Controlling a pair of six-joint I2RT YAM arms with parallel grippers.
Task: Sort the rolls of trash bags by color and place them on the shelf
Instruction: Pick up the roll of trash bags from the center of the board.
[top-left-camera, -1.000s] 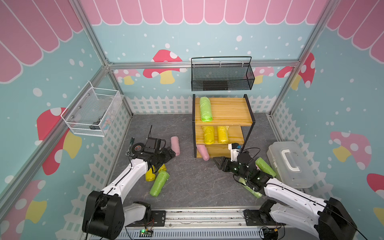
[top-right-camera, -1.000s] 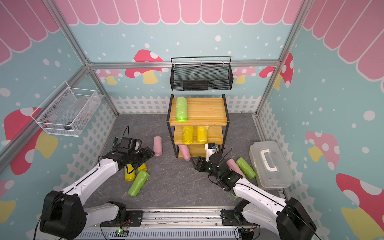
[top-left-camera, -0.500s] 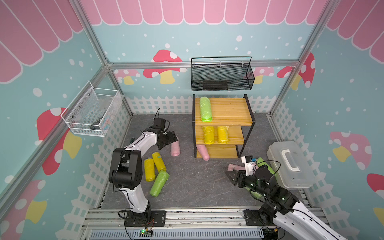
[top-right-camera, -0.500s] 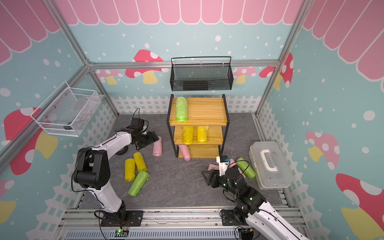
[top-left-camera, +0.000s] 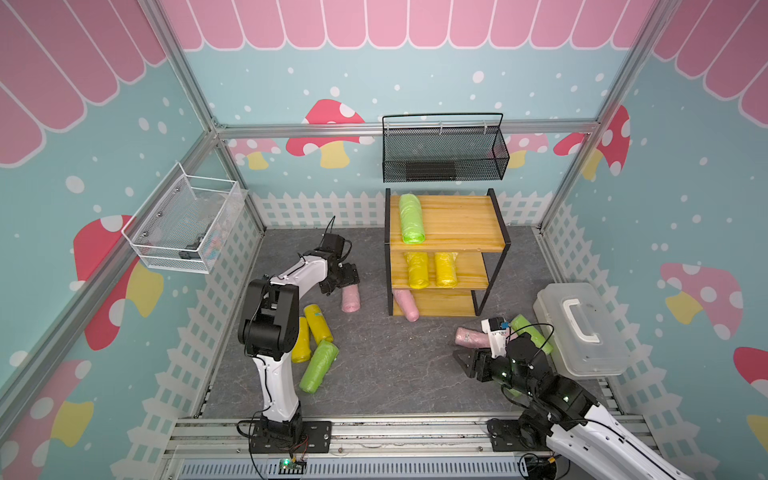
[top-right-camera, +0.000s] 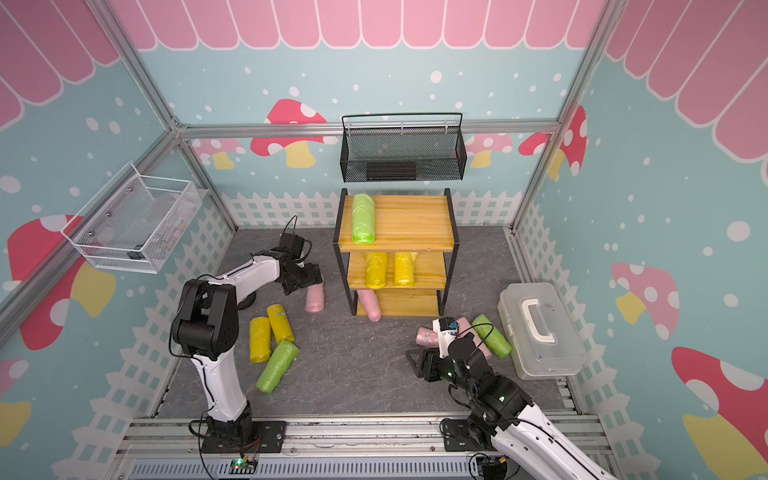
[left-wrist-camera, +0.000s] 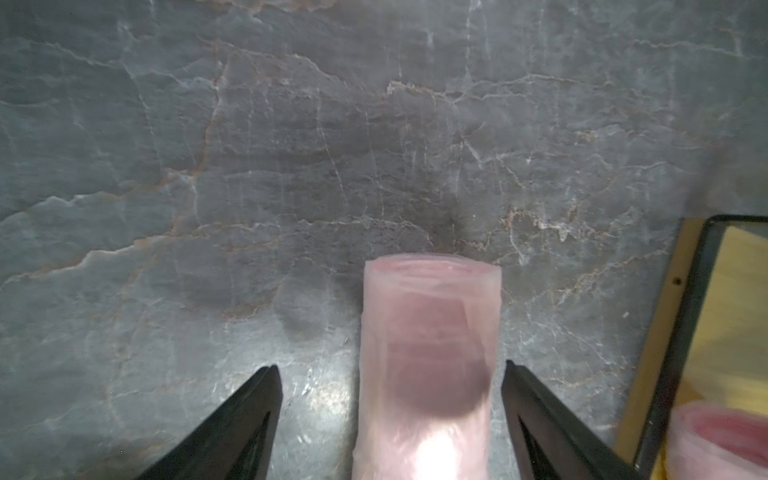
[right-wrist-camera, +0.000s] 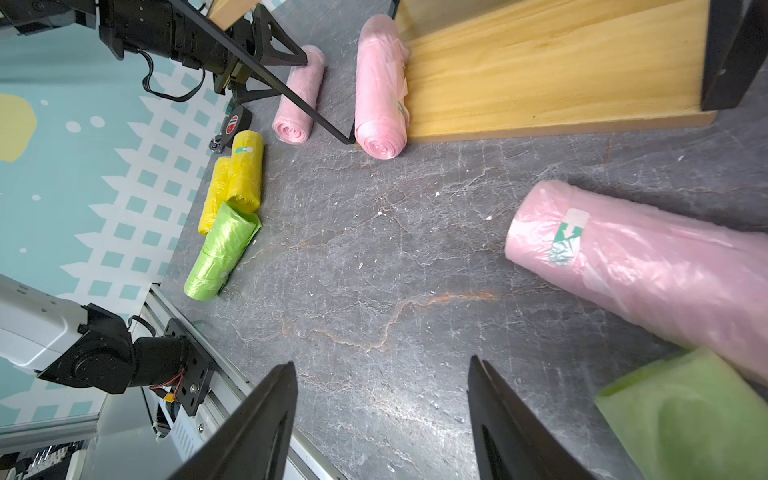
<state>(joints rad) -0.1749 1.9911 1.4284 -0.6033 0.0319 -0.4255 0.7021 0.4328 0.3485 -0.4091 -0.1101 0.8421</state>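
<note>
The shelf (top-left-camera: 457, 224) holds a green roll (top-left-camera: 410, 219) on its top board. Two yellow rolls (top-left-camera: 417, 270) lie on the middle board, and a pink roll (top-left-camera: 405, 304) pokes out of the bottom one. My left gripper (left-wrist-camera: 390, 365) is open and straddles the far end of a pink roll (left-wrist-camera: 428, 340) lying on the floor left of the shelf, with floor showing on both sides of the roll. My right gripper (right-wrist-camera: 381, 360) is open and empty, low over bare floor. A pink roll (right-wrist-camera: 644, 266) and a green roll (right-wrist-camera: 685, 415) lie beside it.
Two yellow rolls (top-left-camera: 318, 316) and a green roll (top-left-camera: 318, 365) lie on the floor at the left. A clear plastic box (top-left-camera: 582, 328) stands at the right. A black mesh basket (top-left-camera: 444, 153) and a white wire basket (top-left-camera: 187, 224) hang on the walls. A black tape roll (right-wrist-camera: 235, 124) lies by the fence.
My left gripper moved away from the yellow and green rolls and back over the pink roll beside the shelf. My right gripper drew back from the shelf's front toward the front right.
</note>
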